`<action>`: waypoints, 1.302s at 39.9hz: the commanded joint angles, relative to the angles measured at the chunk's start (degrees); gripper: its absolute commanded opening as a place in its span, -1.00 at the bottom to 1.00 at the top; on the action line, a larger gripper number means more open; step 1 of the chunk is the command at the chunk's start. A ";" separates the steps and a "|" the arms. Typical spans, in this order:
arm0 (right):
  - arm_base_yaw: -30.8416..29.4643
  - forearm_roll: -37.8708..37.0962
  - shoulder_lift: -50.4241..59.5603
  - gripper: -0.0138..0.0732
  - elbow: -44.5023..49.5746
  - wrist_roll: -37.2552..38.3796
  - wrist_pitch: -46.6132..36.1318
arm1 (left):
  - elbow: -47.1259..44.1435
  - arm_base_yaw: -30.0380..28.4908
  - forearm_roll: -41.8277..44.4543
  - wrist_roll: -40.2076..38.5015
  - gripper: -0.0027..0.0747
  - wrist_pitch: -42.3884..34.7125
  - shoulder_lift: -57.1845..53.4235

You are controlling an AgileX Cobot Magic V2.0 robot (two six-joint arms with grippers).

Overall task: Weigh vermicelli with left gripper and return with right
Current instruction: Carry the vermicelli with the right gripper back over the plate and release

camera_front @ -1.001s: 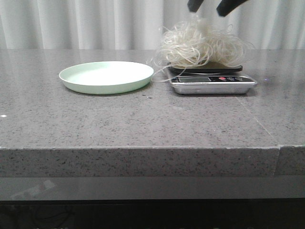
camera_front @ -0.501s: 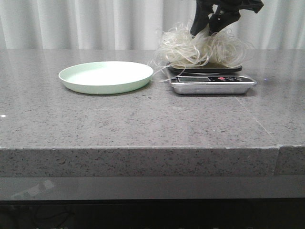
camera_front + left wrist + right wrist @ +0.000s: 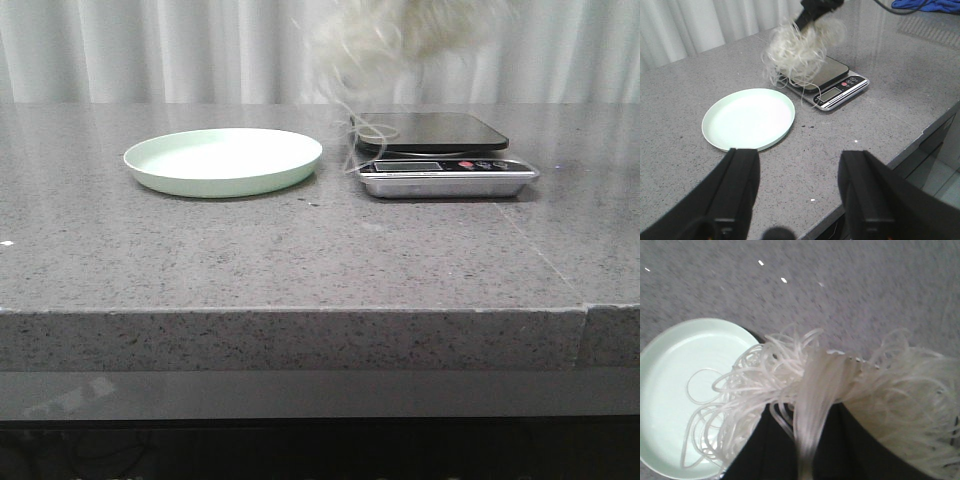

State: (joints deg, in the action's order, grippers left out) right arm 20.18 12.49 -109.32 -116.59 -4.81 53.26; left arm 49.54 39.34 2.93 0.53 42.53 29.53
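Grey speckled stone forms the worktop (image 3: 300, 250), and on it we count one pale green plate (image 3: 222, 160) at left and one kitchen scale (image 3: 440, 165) just to its right, the two close but apart. One tangle of vermicelli (image 3: 797, 47) hangs in the air above the scale's dark platform, a few strands trailing down to its left edge. In the left wrist view we see it pinched by the right end effector (image 3: 815, 7), whose black tip grips the top of the bundle. The left end effector (image 3: 800, 195) hovers spread wide over the near edge of the worktop, holding nothing. Between plate, scale and the near edge we see a broad stretch of bare stone; pale curtains close off the far side.
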 commanded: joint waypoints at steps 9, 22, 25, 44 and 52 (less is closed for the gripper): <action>8.77 1.08 3.97 -0.36 -6.45 -0.69 -11.42 | 1.43 0.19 -0.43 -0.53 0.20 -4.13 0.32; 14.21 1.08 -1.88 -0.36 -6.45 -0.69 -14.80 | 1.43 0.19 -0.43 -0.53 0.20 -4.13 0.32; 14.51 1.08 -3.70 -0.36 -6.45 -0.69 -14.75 | 1.43 0.19 -0.43 -0.53 0.20 -4.13 0.32; 14.39 -1.80 -8.21 0.41 -6.45 -0.69 -12.58 | 1.43 0.19 -0.43 -0.53 0.20 -4.13 0.32; 14.15 -2.36 -3.46 0.41 -6.45 -0.69 -8.26 | 1.43 0.19 -0.43 -0.53 0.20 -4.13 0.32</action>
State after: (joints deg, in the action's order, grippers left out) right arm 34.80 10.47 -119.53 -120.85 -4.85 45.81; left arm 49.54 39.34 2.93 0.53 42.53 29.53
